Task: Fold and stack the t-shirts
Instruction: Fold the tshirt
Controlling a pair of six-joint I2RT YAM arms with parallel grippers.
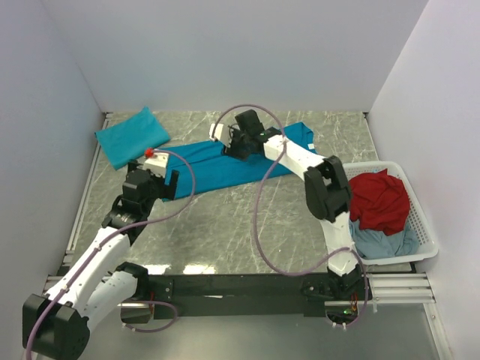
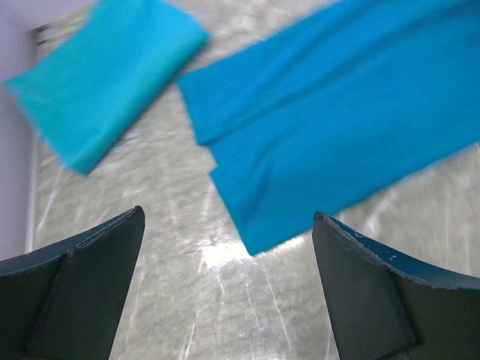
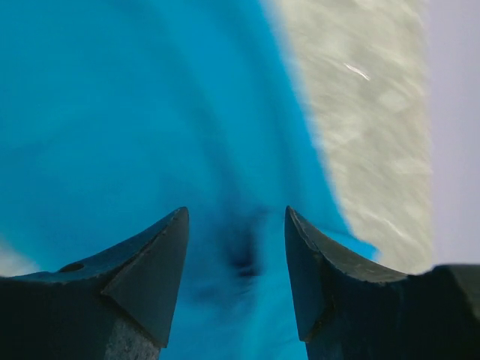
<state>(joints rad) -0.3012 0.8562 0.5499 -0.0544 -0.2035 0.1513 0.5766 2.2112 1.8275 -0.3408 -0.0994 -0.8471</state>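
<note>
A teal-blue t-shirt [image 1: 217, 161] lies folded into a long strip across the middle of the table; it also shows in the left wrist view [image 2: 337, 127] and the right wrist view [image 3: 150, 120]. A second, lighter teal t-shirt [image 1: 131, 136] lies folded at the far left, also in the left wrist view [image 2: 105, 75]. My left gripper [image 1: 159, 182] is open and empty, just near the strip's left end [image 2: 229, 217]. My right gripper [image 1: 234, 142] is open, right above the strip's middle [image 3: 236, 214], with a small dimple in the cloth between the fingers.
A white basket [image 1: 420, 225] at the right holds a red garment [image 1: 381, 201] on a grey-blue one [image 1: 386, 244]. White walls close in the table on three sides. A metal rail [image 1: 90, 180] runs along the left edge.
</note>
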